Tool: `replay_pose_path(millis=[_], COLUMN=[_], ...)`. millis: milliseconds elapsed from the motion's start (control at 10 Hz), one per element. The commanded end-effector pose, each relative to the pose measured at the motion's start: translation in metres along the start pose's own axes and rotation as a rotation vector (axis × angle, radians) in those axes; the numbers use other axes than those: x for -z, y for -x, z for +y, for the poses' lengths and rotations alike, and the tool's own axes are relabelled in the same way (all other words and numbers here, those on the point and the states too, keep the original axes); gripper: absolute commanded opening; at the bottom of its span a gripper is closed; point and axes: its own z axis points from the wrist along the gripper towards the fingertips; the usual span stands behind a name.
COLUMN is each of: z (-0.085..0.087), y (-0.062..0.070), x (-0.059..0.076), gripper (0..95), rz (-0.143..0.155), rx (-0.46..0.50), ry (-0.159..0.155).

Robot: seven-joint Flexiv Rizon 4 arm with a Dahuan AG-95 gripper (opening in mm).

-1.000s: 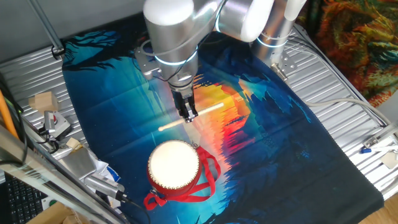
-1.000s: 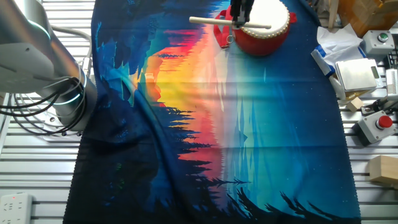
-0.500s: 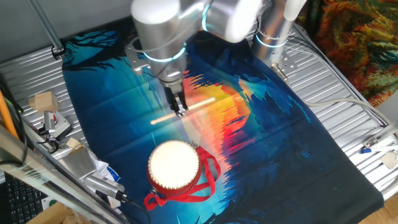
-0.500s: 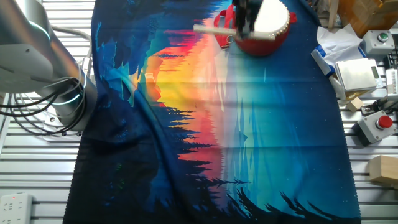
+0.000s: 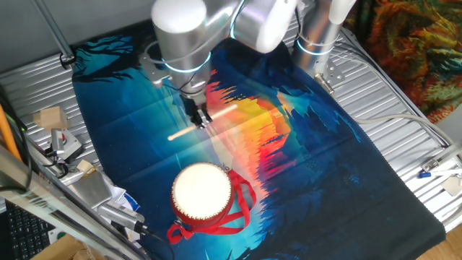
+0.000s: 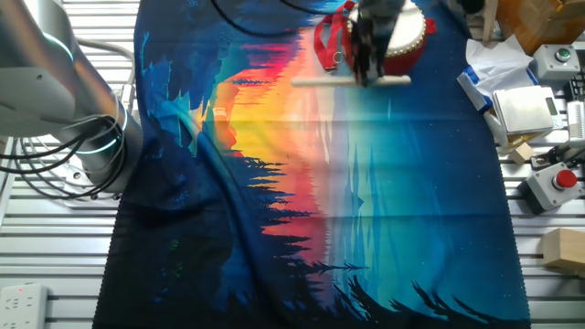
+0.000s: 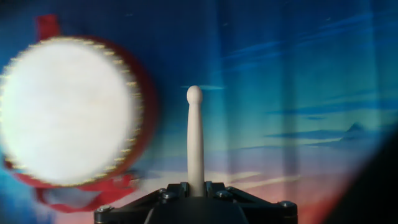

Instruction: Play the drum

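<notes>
One arm reaches down over the table, and we see its gripper point(image 5: 200, 118) clenched on the single pale wooden stick point(image 7: 196, 140), which it carries level above the cloth with the rounded tip pointing away from the fingers. One drum point(image 5: 203, 193) sits upright on the cloth near the table's front edge, apart from the stick, its white head up and red ribbon straps point(image 5: 242, 206) trailing beside it. We see one blue and orange sunset cloth point(image 6: 366, 210) covering a ribbed metal table point(image 5: 404, 123).
</notes>
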Motion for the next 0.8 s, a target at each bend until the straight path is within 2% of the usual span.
replay_pose_path(millis=[100,400,800], z=[-0.02,-0.038,-0.042], y=[0.0,-0.003,-0.007], x=[-0.006,-0.01,-0.009], gripper=[0.0,0.0,0.0], rz=[0.001,0.0,0.006], rx=[0.036,0.05,0.072], ry=[0.0,0.002,0.009])
